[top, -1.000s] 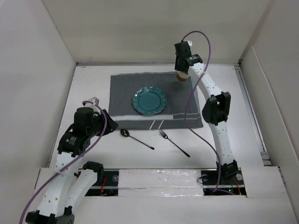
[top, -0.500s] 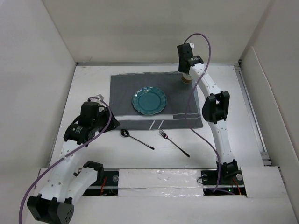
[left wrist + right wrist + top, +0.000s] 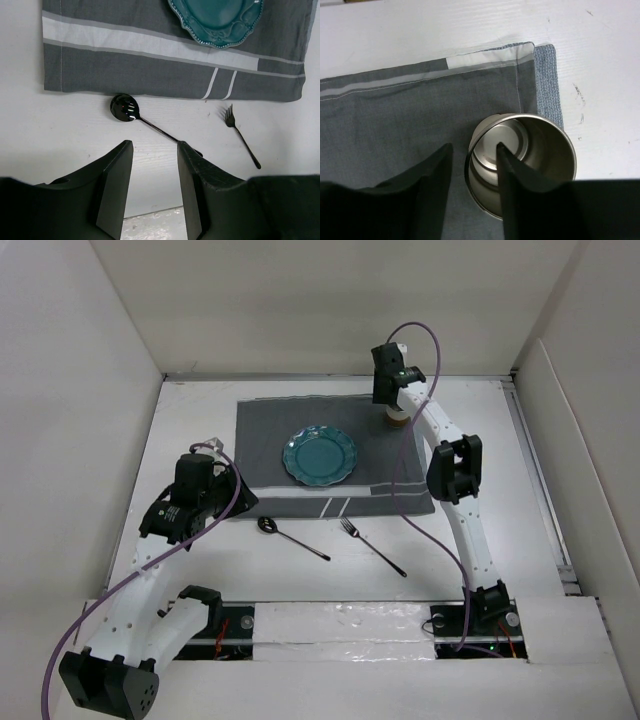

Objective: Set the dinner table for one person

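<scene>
the left arm (image 3: pixel 140 565) was bent low near its base, left gripper (image 3: pixel 154 147) parted and empty; the right arm (image 3: pixel 470 530) stretched far forward, right gripper (image 3: pixel 474 150) parted too.

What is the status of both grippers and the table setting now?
Left gripper open, empty, near spoon. Right gripper open, astride rim of metal cup on placemat corner. Plate on placemat; spoon, fork on dinner table, no obstruction seen.

Bright, even overhead light, soft shadows, sharp focus, mild glare inside the steel cup (image 3: pixel 522 160).
</scene>
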`<state>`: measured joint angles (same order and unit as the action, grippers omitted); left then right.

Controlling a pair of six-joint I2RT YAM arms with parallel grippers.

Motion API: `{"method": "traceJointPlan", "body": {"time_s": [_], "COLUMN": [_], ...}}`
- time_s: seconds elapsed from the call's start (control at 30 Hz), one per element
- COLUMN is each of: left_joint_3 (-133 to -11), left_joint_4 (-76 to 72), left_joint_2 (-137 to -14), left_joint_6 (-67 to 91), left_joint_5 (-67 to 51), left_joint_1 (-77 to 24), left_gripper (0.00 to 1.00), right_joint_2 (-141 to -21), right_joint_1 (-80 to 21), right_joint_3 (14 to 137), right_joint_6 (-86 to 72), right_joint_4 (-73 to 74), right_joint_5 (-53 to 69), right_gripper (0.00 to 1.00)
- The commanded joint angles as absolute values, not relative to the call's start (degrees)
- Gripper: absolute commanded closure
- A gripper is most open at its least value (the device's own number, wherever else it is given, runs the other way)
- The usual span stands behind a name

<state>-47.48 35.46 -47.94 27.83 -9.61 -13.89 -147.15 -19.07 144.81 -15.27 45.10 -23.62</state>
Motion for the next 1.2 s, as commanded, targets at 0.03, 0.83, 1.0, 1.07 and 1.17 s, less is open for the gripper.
{"method": "traceJointPlan", "body": {"time_s": [0.03,0.83,1.0,1.07,1.17], "left_joint_3": [-48.1,-66.3,-67.6,-67.2,-66.8], "left_joint_4": [33.7,26.0,28.2,29.4,31.8], "left_joint_2": [-47.7,-50.7,-49.2,-47.7,-45.9], "left_joint_6": [27.2,29.0,30.0,30.6,31.1], "left_joint_5": [-9.7,-6.6,-5.1,-4.1,-2.3], "left_joint_1": [-14.2,-14.2,-14.2,-14.2,-14.2], "left_gripper": [0.62,0.79,0.75,0.75,0.74], "right_joint_2": [-142.9,-87.8,-96.1,-100.1,-103.8], "right_joint_1": [-19.3,-58.3,-61.3,-63.1,-65.4], "right_joint_3": [148.2,65.4,68.6,70.8,75.1], "right_joint_6": [-15.6,-25.3,-21.5,-19.1,-16.2], "right_joint_4": [43.9,16.2,15.8,16.6,17.9], "right_joint_5": [-25.3,-2.6,-4.5,-4.7,-5.6], "right_gripper": [0.44,0.47,0.42,0.43,0.43]}}
